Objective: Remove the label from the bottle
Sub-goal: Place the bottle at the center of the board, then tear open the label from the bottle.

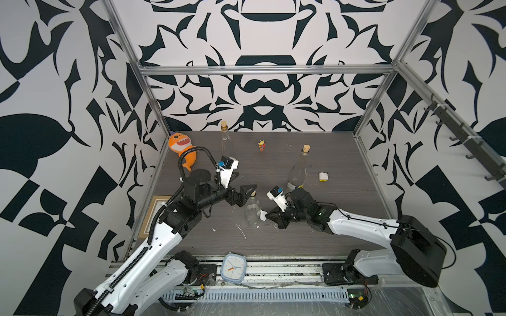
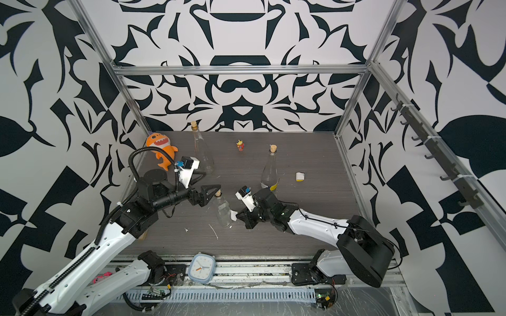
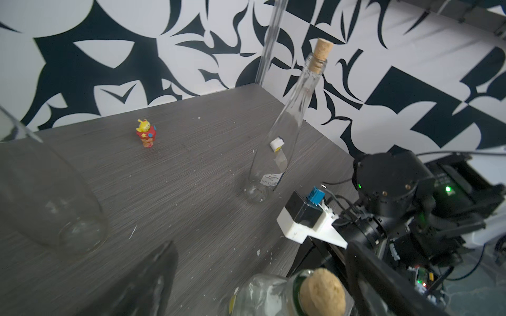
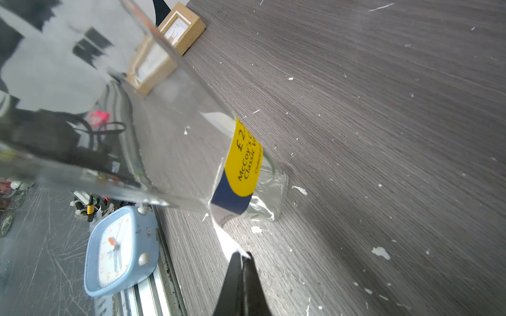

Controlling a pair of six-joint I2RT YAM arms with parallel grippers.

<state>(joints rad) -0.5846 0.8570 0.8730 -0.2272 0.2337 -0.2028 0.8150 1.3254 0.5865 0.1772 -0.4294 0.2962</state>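
A small clear bottle (image 1: 252,210) (image 2: 223,210) with a cork stands mid-table. Its yellow and blue label (image 4: 243,164) is partly peeled, and a white strip of it runs off the glass. My right gripper (image 4: 242,257) (image 1: 269,214) is shut on the end of that strip, just right of the bottle's base. My left gripper (image 1: 247,194) (image 3: 260,284) is open and straddles the bottle's neck and cork (image 3: 324,290). One finger (image 3: 364,276) is close beside the cork; the other finger (image 3: 153,279) stands well clear of the glass.
Two tall corked bottles stand behind, one at the back (image 1: 226,139) and one at the right (image 1: 298,169). An orange shark plush (image 1: 182,150), a small figurine (image 1: 261,145), a rolled-up label (image 1: 323,176), a wooden frame (image 1: 153,216) and a blue clock (image 1: 233,267) lie around. Paper scraps dot the table.
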